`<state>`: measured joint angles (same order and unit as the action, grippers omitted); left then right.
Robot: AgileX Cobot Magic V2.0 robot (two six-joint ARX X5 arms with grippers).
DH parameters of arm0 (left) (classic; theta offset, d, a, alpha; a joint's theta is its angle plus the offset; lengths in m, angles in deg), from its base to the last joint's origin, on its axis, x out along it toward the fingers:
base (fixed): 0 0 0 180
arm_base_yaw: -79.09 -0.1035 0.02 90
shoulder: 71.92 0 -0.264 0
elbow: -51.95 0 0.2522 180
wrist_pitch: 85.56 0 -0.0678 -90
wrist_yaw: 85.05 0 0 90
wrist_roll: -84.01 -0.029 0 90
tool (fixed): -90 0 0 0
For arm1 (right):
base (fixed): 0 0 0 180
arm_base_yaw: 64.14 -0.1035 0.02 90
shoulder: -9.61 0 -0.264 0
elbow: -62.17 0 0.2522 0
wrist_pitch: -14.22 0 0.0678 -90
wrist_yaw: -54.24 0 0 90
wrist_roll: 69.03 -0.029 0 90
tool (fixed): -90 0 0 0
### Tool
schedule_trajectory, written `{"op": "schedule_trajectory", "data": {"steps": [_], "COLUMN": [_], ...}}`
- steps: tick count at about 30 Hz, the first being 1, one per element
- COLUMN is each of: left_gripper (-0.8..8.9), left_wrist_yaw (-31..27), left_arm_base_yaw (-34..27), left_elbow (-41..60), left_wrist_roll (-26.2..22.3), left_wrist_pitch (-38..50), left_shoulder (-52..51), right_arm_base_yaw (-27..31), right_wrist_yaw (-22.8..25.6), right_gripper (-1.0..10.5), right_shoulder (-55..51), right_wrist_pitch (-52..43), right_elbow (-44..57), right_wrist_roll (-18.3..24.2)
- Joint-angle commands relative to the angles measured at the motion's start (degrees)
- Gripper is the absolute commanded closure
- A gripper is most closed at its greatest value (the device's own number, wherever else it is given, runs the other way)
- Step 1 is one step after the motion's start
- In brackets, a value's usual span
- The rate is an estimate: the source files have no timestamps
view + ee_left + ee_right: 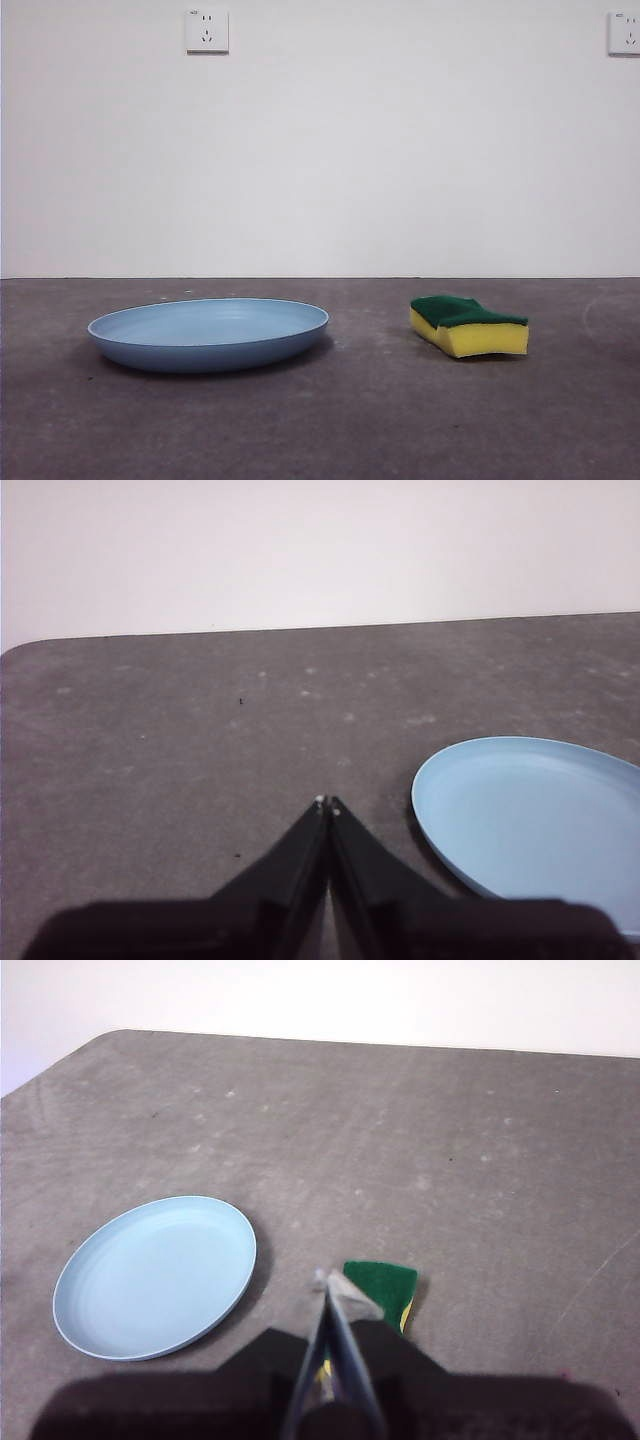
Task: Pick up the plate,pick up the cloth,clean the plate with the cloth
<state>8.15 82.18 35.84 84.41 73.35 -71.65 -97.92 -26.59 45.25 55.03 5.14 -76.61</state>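
Front view: we see a dark grey table against a white wall with two sockets. The plate lies left of centre, the sponge well apart, toward the right edge. The left gripper and right gripper have their jaws pressed together, empty.

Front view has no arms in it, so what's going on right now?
Nothing is being handled yet. The round light-blue plastic plate lies flat on the dark grey table, and the yellow foam sponge with a green scouring layer sits apart from it. The left gripper is shut and empty above the table beside the plate. The right gripper is shut and empty, above the sponge's near side.
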Motion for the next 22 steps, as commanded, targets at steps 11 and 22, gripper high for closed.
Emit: {"op": "schedule_trajectory", "data": {"steps": [11,22], "left_gripper": [8.16,8.16], "left_wrist_yaw": [-3.2,-3.1], "left_arm_base_yaw": [-0.2,-0.2], "left_elbow": [2.1,2.1], "left_wrist_roll": [-0.2,-0.2], "left_wrist_pitch": [-3.4,-3.3], "left_shoulder": [-0.2,-0.1], "right_arm_base_yaw": [0.0,0.0], "right_wrist_yaw": [0.2,0.2], "right_gripper": [9.5,9.5], "right_shoulder": [-0.1,-0.1], "right_wrist_pitch": [-0.4,-0.4], "right_elbow": [0.6,0.6], "right_wrist_roll": [-0.5,-0.5]}}
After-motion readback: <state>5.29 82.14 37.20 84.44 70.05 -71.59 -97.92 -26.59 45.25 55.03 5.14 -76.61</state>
